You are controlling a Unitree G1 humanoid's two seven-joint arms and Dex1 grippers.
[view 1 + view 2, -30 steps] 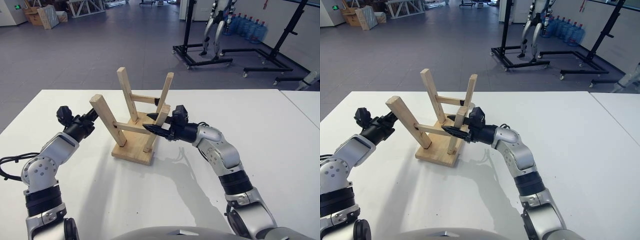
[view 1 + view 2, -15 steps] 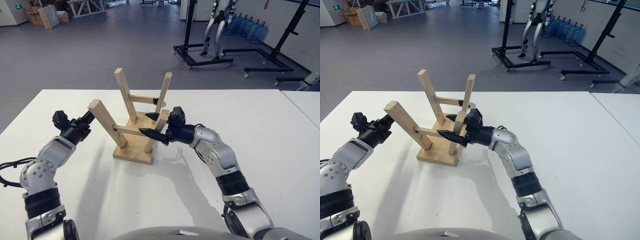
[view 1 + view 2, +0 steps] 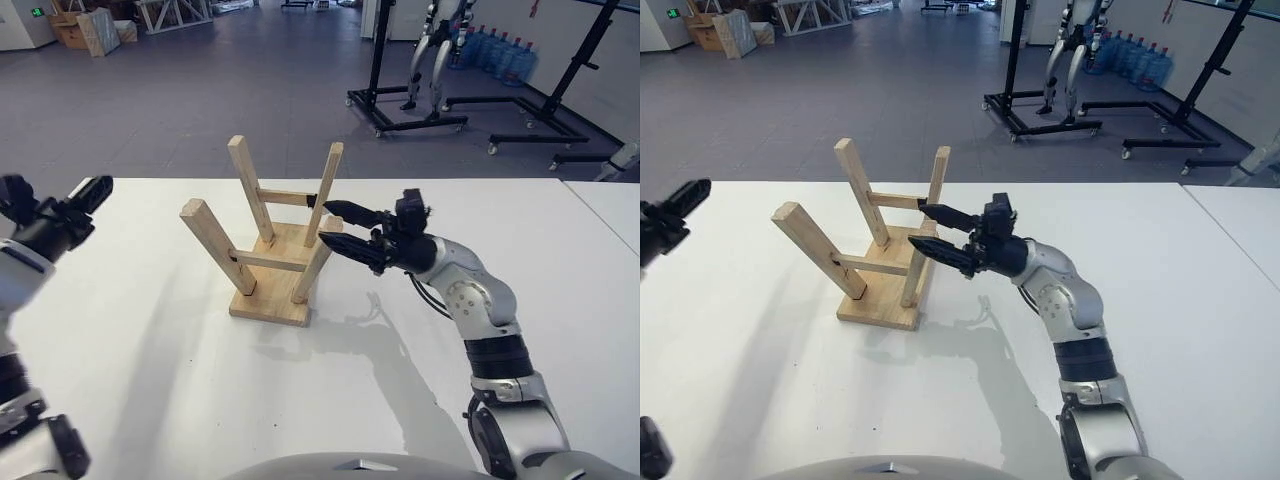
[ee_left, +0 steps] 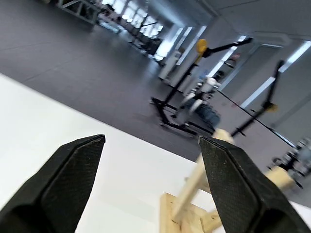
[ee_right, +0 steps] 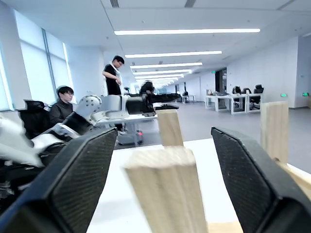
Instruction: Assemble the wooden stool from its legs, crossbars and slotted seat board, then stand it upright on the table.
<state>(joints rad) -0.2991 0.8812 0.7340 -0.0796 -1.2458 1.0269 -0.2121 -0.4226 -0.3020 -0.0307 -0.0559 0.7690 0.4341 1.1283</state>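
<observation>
With the stool (image 3: 270, 250) inverted on its seat board (image 3: 268, 310), we should draw the open right gripper (image 3: 324, 221) back from the adjacent leg (image 3: 312, 265) (left gripper (image 4: 153, 141), also open, hangs far left).

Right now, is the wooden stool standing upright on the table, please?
No, upside down: the stool rests on its seat board, legs pointing up.

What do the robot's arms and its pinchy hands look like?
The right arm is shiny silver-grey shells joined by black rings, with a thin black cable looping by the wrist. The right gripper and left gripper are black, each with two long jaws that narrow to a point and have bumpy, dotted pads inside.
</observation>
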